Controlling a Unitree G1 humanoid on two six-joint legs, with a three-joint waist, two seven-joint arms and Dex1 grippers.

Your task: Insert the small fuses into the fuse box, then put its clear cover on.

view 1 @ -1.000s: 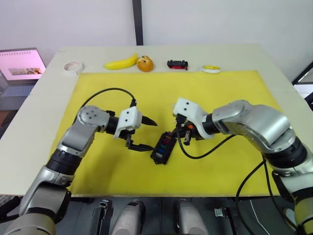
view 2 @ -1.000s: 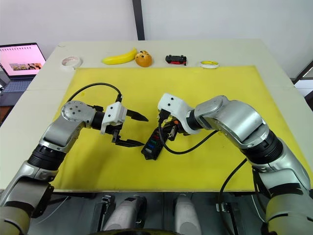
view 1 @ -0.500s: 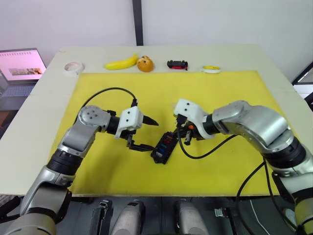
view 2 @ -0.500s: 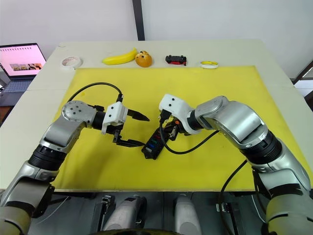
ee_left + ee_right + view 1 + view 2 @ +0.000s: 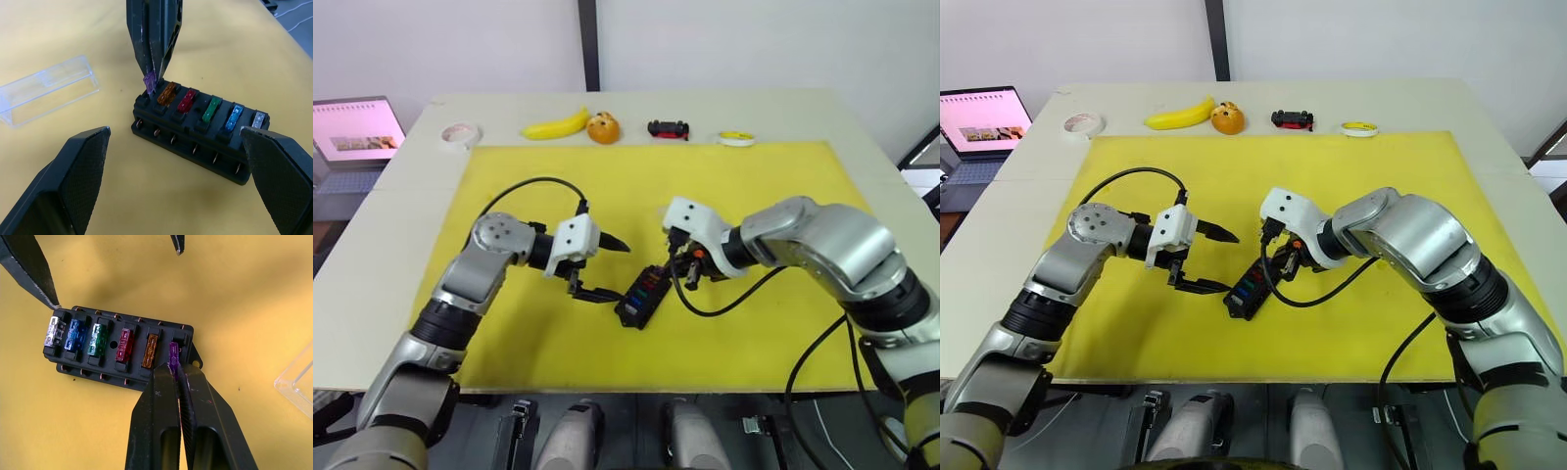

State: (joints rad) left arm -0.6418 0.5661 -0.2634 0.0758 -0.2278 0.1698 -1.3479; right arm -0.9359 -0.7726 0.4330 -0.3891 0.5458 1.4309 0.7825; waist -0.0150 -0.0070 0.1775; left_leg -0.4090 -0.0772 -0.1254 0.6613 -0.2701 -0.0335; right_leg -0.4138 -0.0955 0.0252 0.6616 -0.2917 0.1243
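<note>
Fingers of the right gripper (image 5: pixel 174 369) are pinched together on the purple fuse (image 5: pixel 173 354), which stands at the last slot of the fuse box (image 5: pixel 117 345), at the end with the pointed tab; whether it is fully seated cannot be told. Fingers of the left gripper (image 5: pixel 609 269) are spread wide on the other side of the box, one tip at its grey-fuse corner and the other up in the air, clear of it.

The desk (image 5: pixel 391 245) carries a yellow mat (image 5: pixel 754 186) that covers most of its top. A laptop (image 5: pixel 352 132) with a lit screen sits off the desk's left edge. Along the bare far strip of the desk lie a roll of white tape (image 5: pixel 460 133), a banana (image 5: pixel 556 124), an orange fruit (image 5: pixel 603 128) just beside it, a black-and-red toy car (image 5: pixel 668 128) and a flat yellow roll (image 5: pixel 736 138).

Near the middle of the mat lies the fuse box, between the two grippers. The clear cover (image 5: pixel 46 88) rests on the mat near the box's purple-fuse end, apart from it. Five other fuses sit in a row in the box: grey (image 5: pixel 53 331), blue (image 5: pixel 76 333), green (image 5: pixel 99 338), red (image 5: pixel 125 343) and orange (image 5: pixel 151 350).
</note>
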